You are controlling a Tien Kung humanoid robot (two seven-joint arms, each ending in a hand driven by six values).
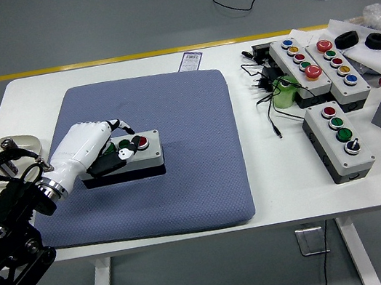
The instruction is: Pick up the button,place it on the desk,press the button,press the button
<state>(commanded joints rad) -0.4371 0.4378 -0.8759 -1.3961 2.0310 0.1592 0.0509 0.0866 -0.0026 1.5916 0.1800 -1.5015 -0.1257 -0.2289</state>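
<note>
the left hand (pixel 99 149) rests over the left end of the button box (pixel 128 155), fingers loosely curled and gripping nothing, one fingertip by the green button (pixel 125 144). the box lies flat on the blue mat (pixel 182 181). a good press probably means straight down, so the box doesn't slide. plenty of bare mat lies around it; the other button boxes (pixel 337 139) sit well apart to the right.

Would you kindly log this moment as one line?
left hand: over button box, fingers on buttons | box: on blue pad | right hand: unseen
</note>
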